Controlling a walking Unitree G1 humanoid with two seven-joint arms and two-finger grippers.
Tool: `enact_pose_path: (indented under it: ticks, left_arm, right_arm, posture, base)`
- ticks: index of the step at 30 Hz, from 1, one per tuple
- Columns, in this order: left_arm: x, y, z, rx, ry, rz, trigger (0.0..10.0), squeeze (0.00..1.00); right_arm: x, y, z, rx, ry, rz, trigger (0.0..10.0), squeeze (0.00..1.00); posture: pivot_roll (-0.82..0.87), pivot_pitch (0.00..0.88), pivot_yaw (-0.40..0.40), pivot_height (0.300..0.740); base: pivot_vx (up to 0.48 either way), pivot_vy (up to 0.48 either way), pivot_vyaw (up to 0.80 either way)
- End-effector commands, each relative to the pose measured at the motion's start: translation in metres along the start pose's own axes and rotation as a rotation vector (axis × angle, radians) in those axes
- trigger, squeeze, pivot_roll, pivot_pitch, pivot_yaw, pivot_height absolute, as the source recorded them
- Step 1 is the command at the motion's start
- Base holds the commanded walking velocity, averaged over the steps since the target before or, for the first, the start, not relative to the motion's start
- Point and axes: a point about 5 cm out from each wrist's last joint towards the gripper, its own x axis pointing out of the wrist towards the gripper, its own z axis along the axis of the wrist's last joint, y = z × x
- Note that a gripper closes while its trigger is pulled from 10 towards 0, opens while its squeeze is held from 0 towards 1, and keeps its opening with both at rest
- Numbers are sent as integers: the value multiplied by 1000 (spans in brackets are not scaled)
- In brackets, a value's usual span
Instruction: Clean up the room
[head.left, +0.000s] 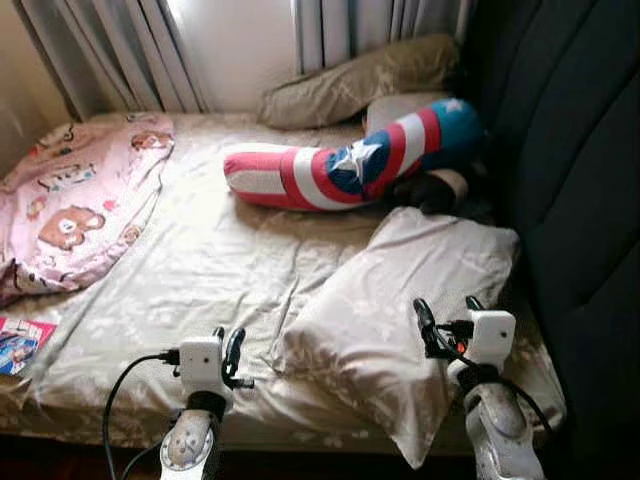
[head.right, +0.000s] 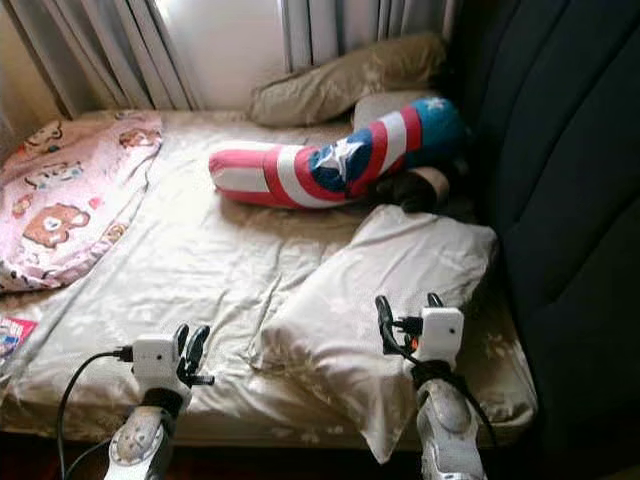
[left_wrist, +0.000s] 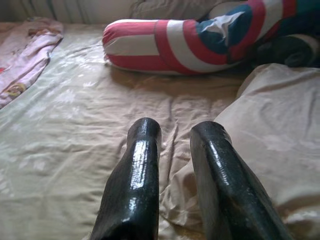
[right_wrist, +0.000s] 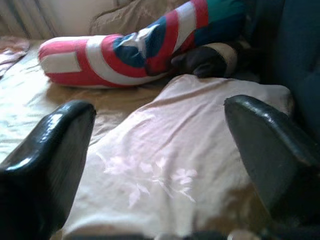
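Pillow (head.left: 400, 310) is lying askew at bed's (head.left: 200, 270) front right corner, unstraightened; right claw (head.left: 447, 318) is hovering wide open over it, left claw (head.left: 226, 350) nearly closed, both empty.

The right gripper (right_wrist: 160, 150) has its two black fingers (right_wrist: 47, 155) spread wide above a beige flowered pillow (right_wrist: 175, 165). Beyond the pillow lies a red, white and blue bolster (right_wrist: 125, 52).
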Motion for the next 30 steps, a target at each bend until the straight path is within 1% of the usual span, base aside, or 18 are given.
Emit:
enact_pose_path:
  ticks: [1, 20, 30]
  left_arm:
    - [1, 2, 0, -8, -1, 0, 10000, 0]
    - [2, 0, 1, -10, 0, -15, 10000, 0]
    - [5, -2, 5, -15, -13, -32, 10000, 0]
  right_arm:
    - [-2, -2, 1, 9, 2, -10, 10000, 0]
    - [-4, -1, -8, 6, 55, 1, 10000, 0]
    - [-6, 0, -12, 18, 65, -3, 10000, 0]
  posture:
    - [-112, 0, 27, 740]
    - [-109, 0, 27, 740]
    - [-108, 0, 29, 740]
  base:
    - [292, 0, 0]
    - [300, 0, 0]
    - [0, 0, 0]
